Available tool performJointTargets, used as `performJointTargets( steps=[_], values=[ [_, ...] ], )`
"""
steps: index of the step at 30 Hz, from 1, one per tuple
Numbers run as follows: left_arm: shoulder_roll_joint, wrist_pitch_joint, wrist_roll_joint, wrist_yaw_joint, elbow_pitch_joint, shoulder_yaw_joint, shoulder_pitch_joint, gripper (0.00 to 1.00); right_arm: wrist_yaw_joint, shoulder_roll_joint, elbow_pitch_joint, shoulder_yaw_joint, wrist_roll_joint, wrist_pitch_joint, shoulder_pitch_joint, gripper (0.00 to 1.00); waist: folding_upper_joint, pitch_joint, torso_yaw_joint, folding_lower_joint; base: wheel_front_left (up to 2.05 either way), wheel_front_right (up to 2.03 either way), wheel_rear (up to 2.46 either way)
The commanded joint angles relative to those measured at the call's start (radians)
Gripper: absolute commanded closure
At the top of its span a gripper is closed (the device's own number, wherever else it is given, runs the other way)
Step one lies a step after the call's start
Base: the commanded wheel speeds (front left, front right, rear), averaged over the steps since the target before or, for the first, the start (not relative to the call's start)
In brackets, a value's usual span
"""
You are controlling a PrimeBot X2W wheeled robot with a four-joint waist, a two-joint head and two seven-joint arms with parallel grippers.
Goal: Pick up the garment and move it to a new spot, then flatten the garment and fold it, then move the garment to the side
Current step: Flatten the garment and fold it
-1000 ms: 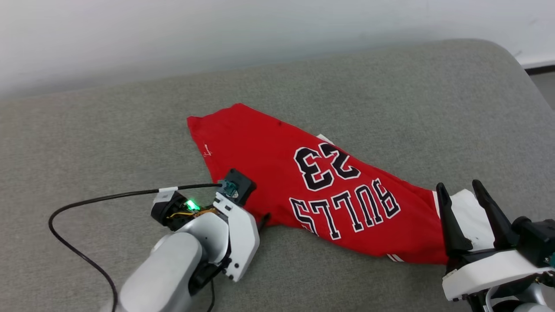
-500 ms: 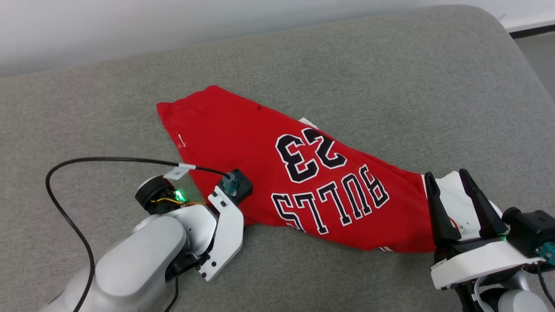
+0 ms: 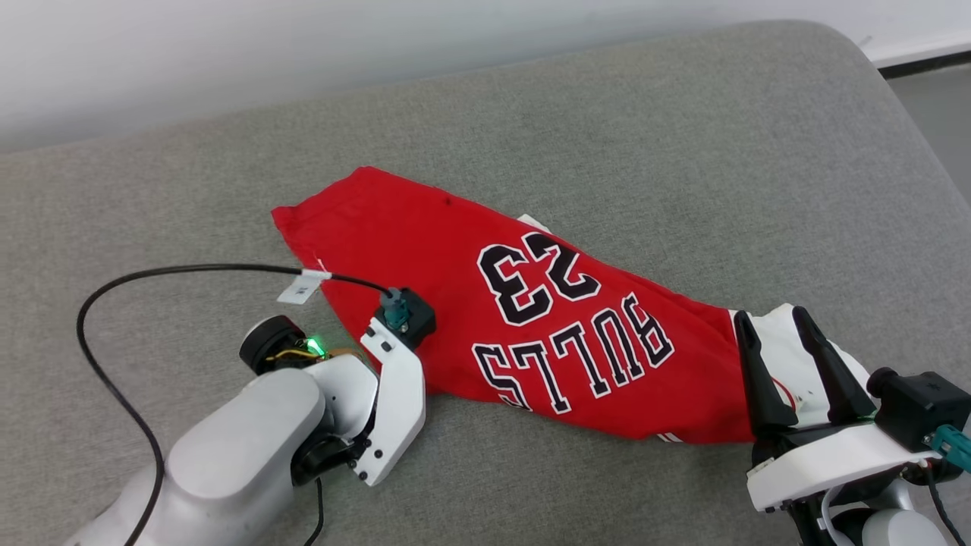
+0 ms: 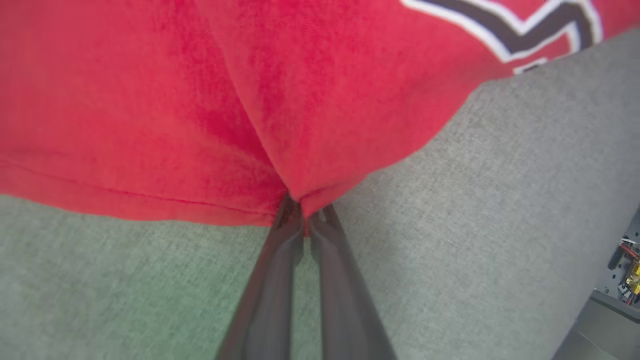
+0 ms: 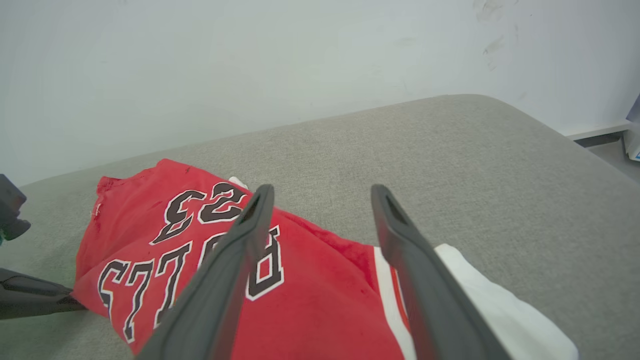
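we find left gripper pinching the garment hem, evidently to lift it; right gripper, lower right, spread above the sleeve.

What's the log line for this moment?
phase: pick up | left gripper: shut on garment edge | right gripper: open, at white sleeve | garment: bunched on grey cushion

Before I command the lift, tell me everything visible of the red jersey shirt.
The red soft-fabric jersey shirt, printed BULLS and 23 in black outlined white, lies bunched lengthwise on the grey upholstered cushion. Its white red-striped sleeve lies under the open right pincer. The left pincer is shut on its near red edge.
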Motion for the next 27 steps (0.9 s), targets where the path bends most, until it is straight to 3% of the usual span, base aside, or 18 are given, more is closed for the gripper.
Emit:
performJointTargets(
  steps=[1,10,23,27],
  values=[
    [0.007,0.002,-0.002,0.006,0.021,-0.014,0.047,1.0,0.0,0.002,0.004,0.0,0.001,0.002,-0.002,0.0,0.0,-0.011,0.006,0.0,0.0,0.0,0.0],
    [0.058,-0.121,0.008,0.074,-0.102,0.086,-0.01,1.0,0.0,0.002,-0.002,-0.04,-0.005,0.014,0.037,0.0,0.0,-0.065,0.064,0.0,0.0,0.0,0.0],
    [0.266,-0.211,-0.024,0.277,-0.364,0.276,0.079,1.0,0.0,0.002,-0.038,-0.072,-0.015,0.05,0.069,0.0,0.0,-0.101,0.156,0.0,0.0,0.0,0.0],
    [0.296,-0.212,-0.033,0.308,-0.418,0.308,0.08,1.0,0.0,0.002,-0.038,-0.074,-0.015,0.054,0.045,0.0,0.0,-0.077,0.167,0.0,0.0,0.0,0.0]
  ],
)
